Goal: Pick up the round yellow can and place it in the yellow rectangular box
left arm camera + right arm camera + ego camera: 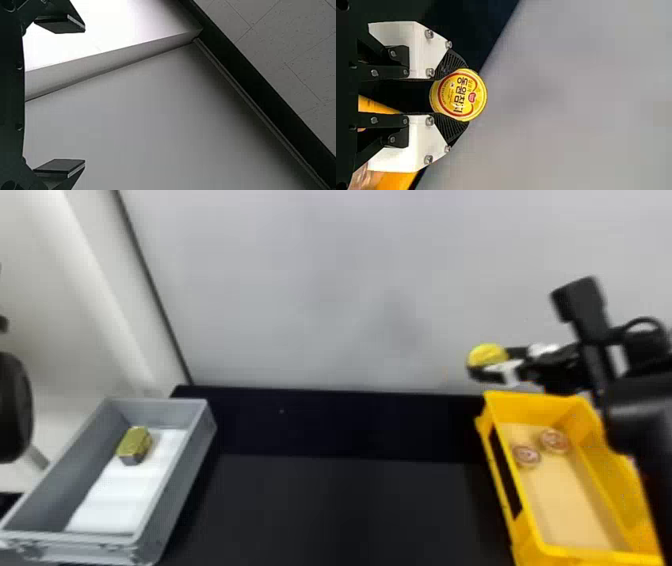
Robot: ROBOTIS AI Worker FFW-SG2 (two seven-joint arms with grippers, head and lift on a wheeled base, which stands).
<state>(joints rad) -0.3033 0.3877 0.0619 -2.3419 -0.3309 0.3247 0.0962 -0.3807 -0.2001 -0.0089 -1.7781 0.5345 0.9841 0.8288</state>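
My right gripper (pixel 492 365) is at the right of the head view, above the far end of the yellow rectangular box (pixel 545 399). It holds the round yellow can (pixel 486 355) up in the air. In the right wrist view the can (pixel 462 95) sits between the black ribbed pads of the right gripper (pixel 451 95), which is shut on it. Part of the left arm is at the head view's left edge, and in the left wrist view the left gripper (pixel 59 95) stands open with nothing between its fingers.
Two round cans (pixel 526 455) lie inside the yellow box. At the left a grey box (pixel 182 470) holds a gold block-shaped item (pixel 134 445) on a white sheet. A black surface (pixel 340 505) lies between the boxes, with a pale wall (pixel 325 290) behind.
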